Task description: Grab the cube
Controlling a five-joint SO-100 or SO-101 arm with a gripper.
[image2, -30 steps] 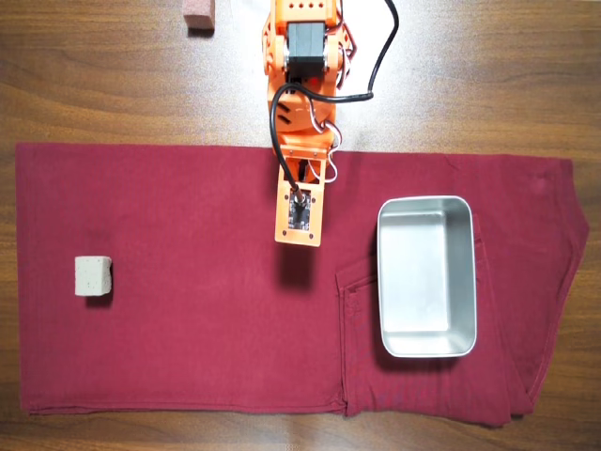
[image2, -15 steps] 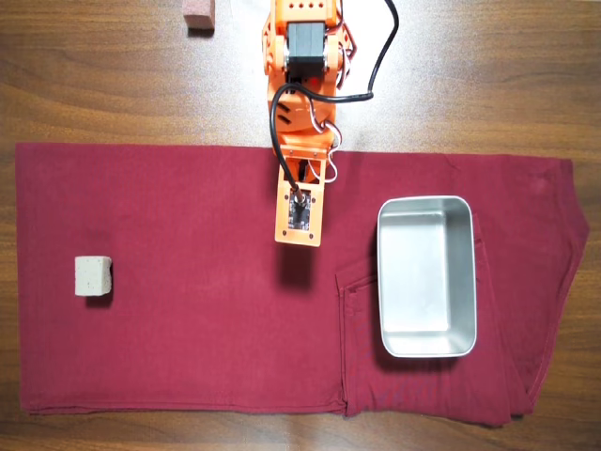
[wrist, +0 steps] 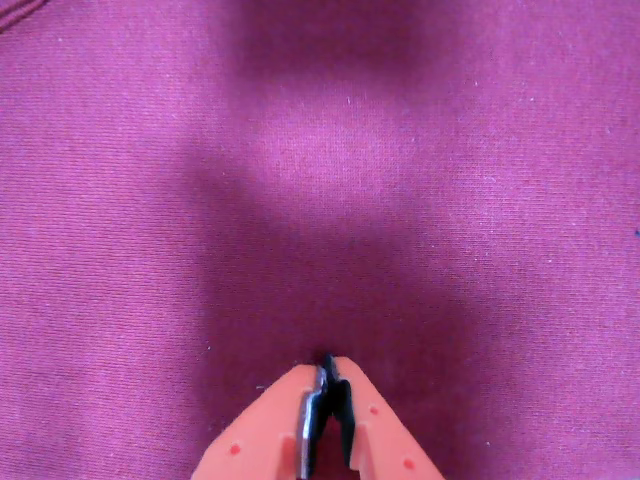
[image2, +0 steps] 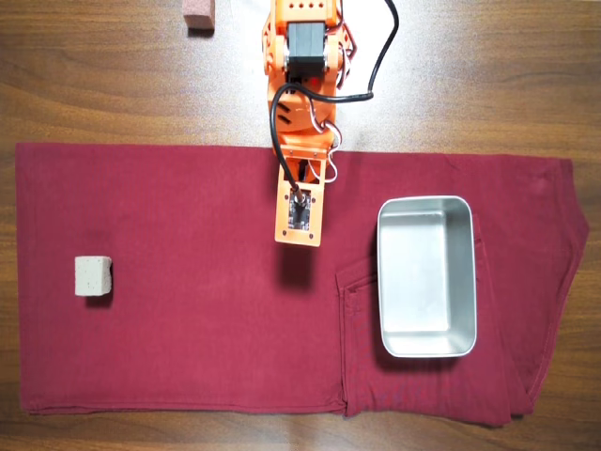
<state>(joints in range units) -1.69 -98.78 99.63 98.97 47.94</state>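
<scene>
**Claw shut over bare cloth, cube well off to one side**

Surroundings first: dark red cloth (image2: 188,357) spread over wooden tabletop (image2: 94,85), covering most of the overhead view. Steel tray (image2: 427,349) sits on the cloth just to the right of the claw in that view, close by but not touching the arm; it looks empty, long side running up-down the frame. Reddish-pink block (image2: 198,13) lies on bare wood at the top edge, up-left of the arm base, partly cut off by the frame. Orange arm (image2: 302,94) reaches down from top centre w/ black cable looping beside it.

Claw (wrist: 327,366) in wrist view: orange fingers pinched together, tips meeting, nothing between them. Only cloth and the claw's own shadow ahead of it. In overhead view the claw itself is hidden under the wrist plate.

Cube (image2: 93,276): pale beige-grey, speckled, resting on the cloth well apart from the claw, far to the left of it in overhead view and a bit lower in frame. Not seen in wrist view. Nothing lies on the cloth between claw and cube.

Orientation: cube sits flat, edges roughly square w/ the frame and cloth edges; approx equal sides, so no clear long axis.
</scene>
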